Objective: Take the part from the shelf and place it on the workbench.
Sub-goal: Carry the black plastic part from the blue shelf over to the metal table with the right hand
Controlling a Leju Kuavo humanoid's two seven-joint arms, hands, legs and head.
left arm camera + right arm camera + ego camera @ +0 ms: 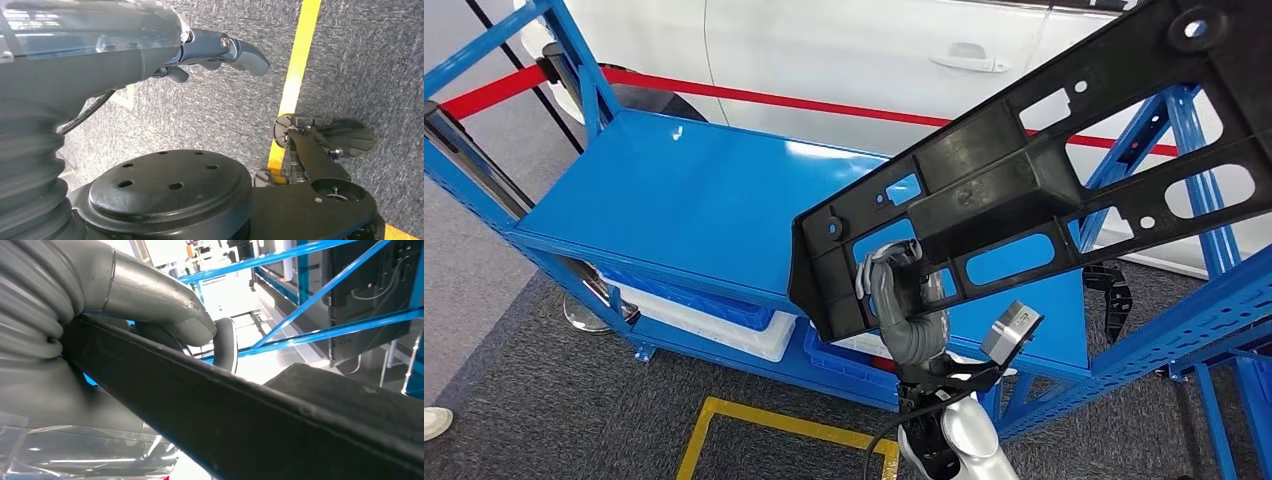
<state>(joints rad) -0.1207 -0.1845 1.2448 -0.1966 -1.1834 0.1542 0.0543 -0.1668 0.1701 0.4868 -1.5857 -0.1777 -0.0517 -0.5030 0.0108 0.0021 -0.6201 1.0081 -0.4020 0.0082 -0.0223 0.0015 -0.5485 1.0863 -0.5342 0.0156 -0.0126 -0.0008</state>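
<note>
- We note the part (1044,190), a long black plastic frame with cut-out slots, is cut off at the 2 o'clock corner of the head view; its far end cannot be inspected.
- The part covers much of the right hand (902,290); we see grey fingers (886,280) hooked through an opening near the frame's lower end, so this hand grips the part.
- In the right wrist view the part (260,425) crosses as a dark, blurred bar, with the thick grey thumb (160,300) pressed on its upper edge and a darker finger (226,342) curled behind it. The remaining fingers are hidden.
- The part is held in the air, slanting from 7 o'clock up to 2 o'clock, above the right end of the blue shelf (674,200). We cannot tell whether any edge touches the shelf top.
- The left hand (220,52) hangs over grey carpet (360,60) near a yellow floor line (297,60). It holds nothing; the thumb points out and a finger beneath it looks slightly curled. The other fingers are hard to make out.
- Behind the shelf, a white car (844,60) and a red barrier strap (754,97) are partly screened.
</note>
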